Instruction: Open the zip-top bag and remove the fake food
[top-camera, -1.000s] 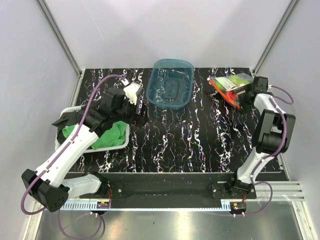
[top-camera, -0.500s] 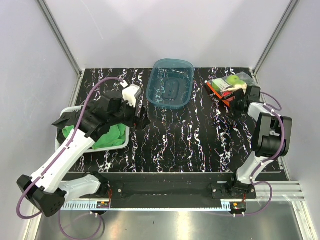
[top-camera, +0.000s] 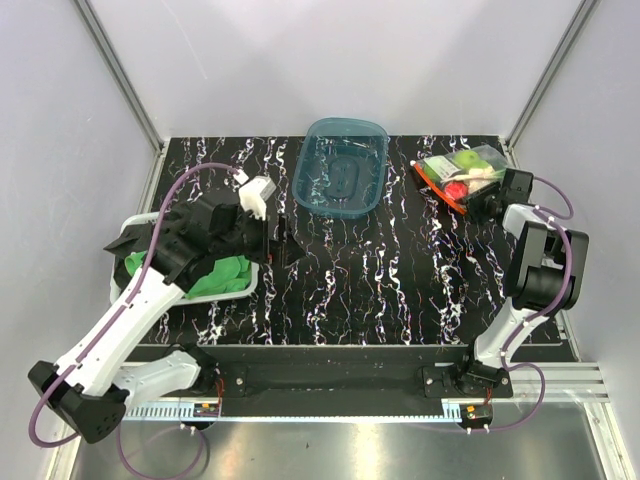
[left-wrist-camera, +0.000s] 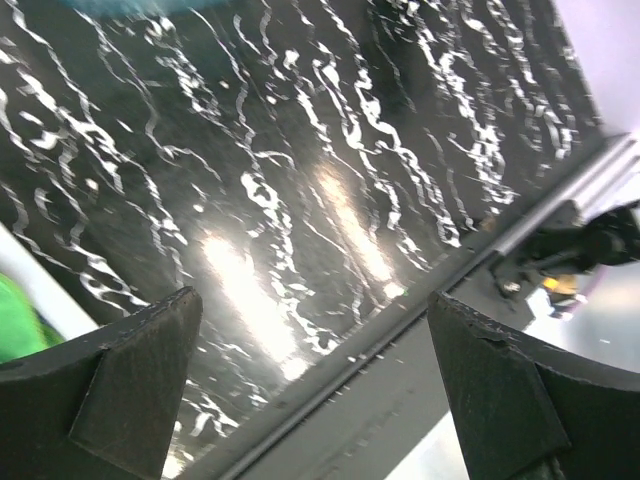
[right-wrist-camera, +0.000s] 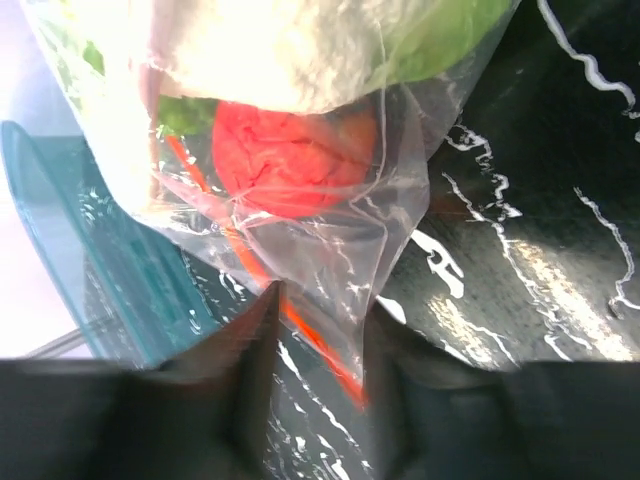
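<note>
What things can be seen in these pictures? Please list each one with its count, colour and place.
zip-top bag: one, clear with an orange-red zip strip, far right of the table
fake food: several pieces, red, green and white, inside the bag
plastic tub: one, translucent teal, far middle of the table
tray: one, white, left side of the table
cloth: one, green, in the tray
table: one, black with white marbling
left arm: one, white and black, reaching over the tray
left claw: one, black, open above bare table
right arm: one, white and black, at the right edge
right claw: one, black, closing on the bag's edge
</note>
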